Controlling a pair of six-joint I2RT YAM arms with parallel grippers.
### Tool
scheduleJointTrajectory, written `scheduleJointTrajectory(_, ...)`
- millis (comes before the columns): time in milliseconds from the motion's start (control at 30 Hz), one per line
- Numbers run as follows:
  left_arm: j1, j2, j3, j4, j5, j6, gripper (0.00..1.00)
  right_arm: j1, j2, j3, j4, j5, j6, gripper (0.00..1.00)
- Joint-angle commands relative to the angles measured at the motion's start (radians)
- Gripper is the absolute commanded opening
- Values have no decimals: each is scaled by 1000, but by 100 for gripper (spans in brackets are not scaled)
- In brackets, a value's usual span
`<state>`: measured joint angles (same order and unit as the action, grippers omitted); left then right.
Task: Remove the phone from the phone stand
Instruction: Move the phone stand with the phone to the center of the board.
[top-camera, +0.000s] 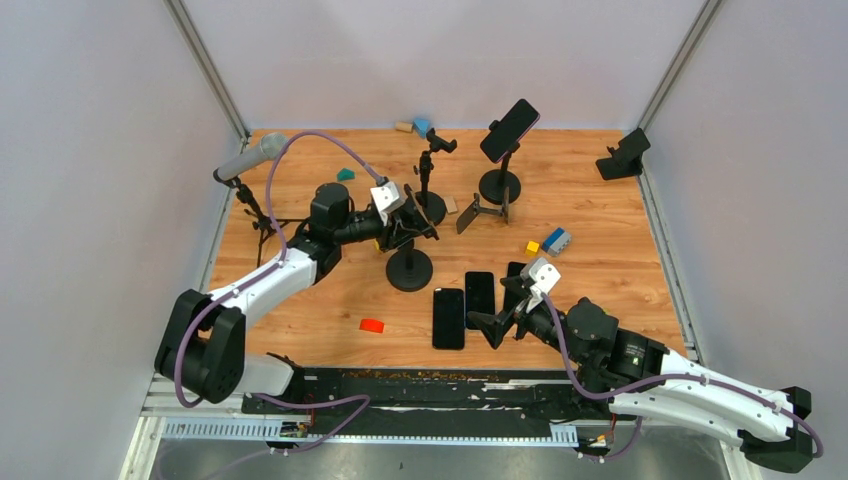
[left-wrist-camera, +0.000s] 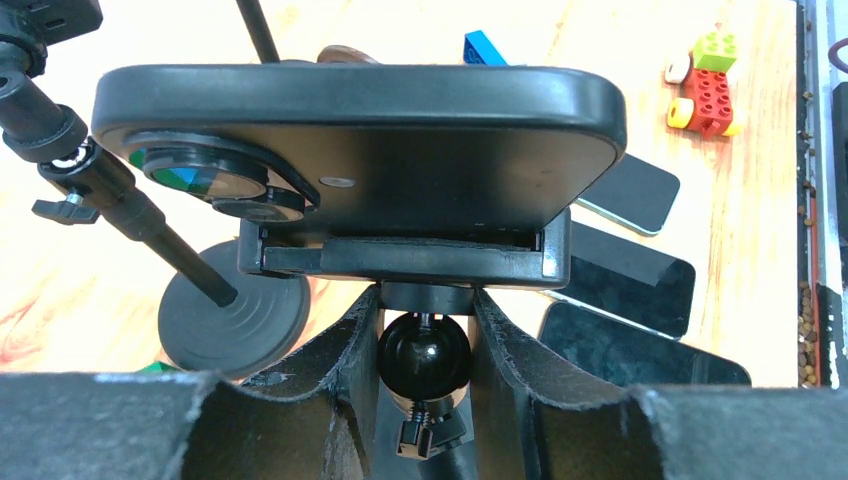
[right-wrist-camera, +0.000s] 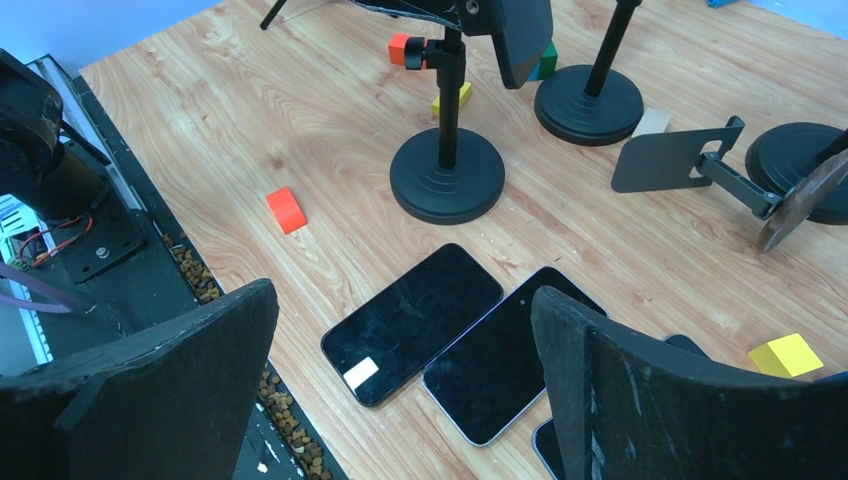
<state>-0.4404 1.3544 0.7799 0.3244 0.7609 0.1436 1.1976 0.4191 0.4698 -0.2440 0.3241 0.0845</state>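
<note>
nearest us, the right gripper hangs with jaws wide, holding nothing, over the loose phones lying flat on the table. further in, the left gripper has its jaws narrow, one either side of the ball joint under the cradle (whether they press it, we cannot tell). the phone sits in that cradle atop the phone stand. our worry: a pull from this low hold would carry stand and phone together, and with nothing bracing the base it could tip.

right gripper spread wide, empty | dark phones flat side by side below it; round-base stand beyond; red block left
</note>
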Motion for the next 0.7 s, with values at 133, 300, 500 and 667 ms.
scheduleJointTrajectory(133, 0, -77, 37, -89, 70, 86, 0, 7, -5, -1, 2, 25, 5, 100)
scheduleJointTrajectory(300, 0, -161, 15, -178, 108, 110, 0, 7, -4, -1, 2, -4, -19, 100)
scheduleJointTrajectory(500, 0, -319, -89, -243, 149, 126, 0, 7, -4, -1, 23, -88, -127, 100)
scheduleJointTrajectory(667, -4, -458, -144, -271, 207, 110, 0, 7, 17, -5, 99, -176, -212, 100)
